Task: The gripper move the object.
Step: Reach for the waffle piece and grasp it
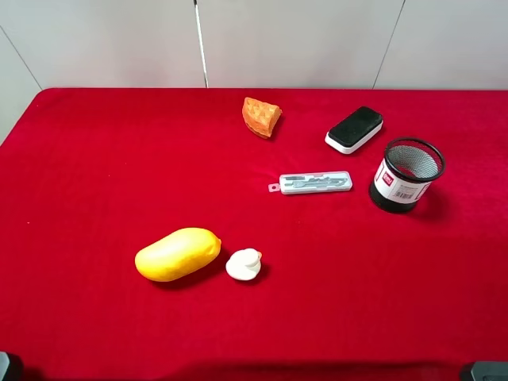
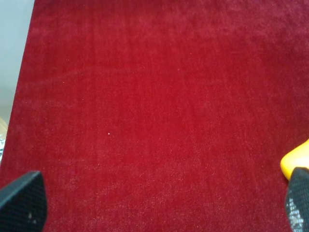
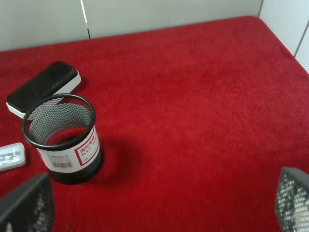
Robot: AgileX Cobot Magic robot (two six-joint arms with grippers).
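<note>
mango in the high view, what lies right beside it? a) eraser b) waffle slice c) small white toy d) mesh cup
c: the small white toy lies just beside the mango, while the waffle slice, eraser and mesh cup sit far off at the back.

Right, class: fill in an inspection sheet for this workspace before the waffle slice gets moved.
Surface: red cloth, flat.
Job's things: waffle slice, far middle, untouched.
Clutter: mango, white toy beside it; clear case, eraser, mesh cup upright.
Grippers: left gripper and right gripper open, holding nothing.
Cables: nothing seen.
Surroundings: pale wall panels.
</note>
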